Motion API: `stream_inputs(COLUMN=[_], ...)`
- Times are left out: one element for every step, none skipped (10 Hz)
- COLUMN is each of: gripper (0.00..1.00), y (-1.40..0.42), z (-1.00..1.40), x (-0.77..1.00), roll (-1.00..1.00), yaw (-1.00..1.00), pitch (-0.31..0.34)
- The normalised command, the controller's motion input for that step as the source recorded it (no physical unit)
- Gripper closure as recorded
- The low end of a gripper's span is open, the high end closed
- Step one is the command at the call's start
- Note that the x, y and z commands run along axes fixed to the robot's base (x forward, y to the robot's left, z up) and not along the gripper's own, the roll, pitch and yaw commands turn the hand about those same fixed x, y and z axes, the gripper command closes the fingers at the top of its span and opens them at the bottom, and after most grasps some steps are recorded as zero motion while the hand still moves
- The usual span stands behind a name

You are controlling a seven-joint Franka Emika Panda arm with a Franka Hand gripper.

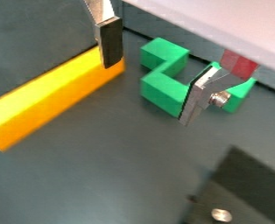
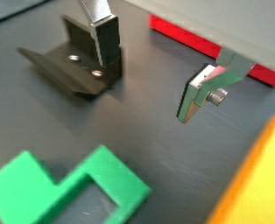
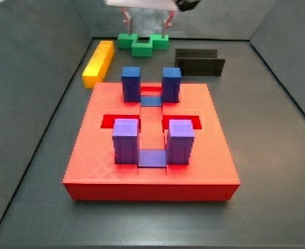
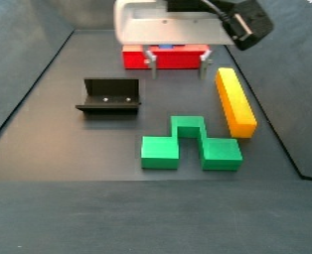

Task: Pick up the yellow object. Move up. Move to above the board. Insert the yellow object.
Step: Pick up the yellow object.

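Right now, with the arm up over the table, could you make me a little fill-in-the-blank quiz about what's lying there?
1. The gripper hangs above the floor with its fingers ____, holding nothing.
2. The long bar lying flat beside the green notched block is ____ in colour.
3. The red board carries ____ upright blue-purple posts.
4. The dark L-shaped fixture stands on the ____.

Missing words: open; yellow; four; floor

You see a dark grey matte floor (image 3: 32,156) spread flat under everything, with soft, even light giving it a dull sheen in both side views (image 4: 66,159). Low dark grey side walls (image 3: 32,68) slope up around it, and a pale, whitish backdrop (image 4: 302,25) lies beyond them
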Motion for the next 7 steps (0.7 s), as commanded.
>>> stream_inputs(gripper=[0.00, 0.00, 0.00, 0.00, 0.00, 0.00, 0.00], y=[-0.18, -0.19, -0.24, -0.20, -0.12, -0.01, 0.01], z=[-0.07, -0.02, -0.08, -0.12, -0.19, -0.26, -0.24], x=[-0.79, -0.82, -0.71, -0.57, -0.55, -0.49, -0.33], roll=[0.00, 0.00, 0.00, 0.00, 0.01, 0.02, 0.00], yaw=[-0.35, -0.30, -0.23, -0.08, 0.00, 0.04, 0.15], pitch=[-0.066, -0.093, -0.193, -0.171, -0.201, -0.229, -0.227])
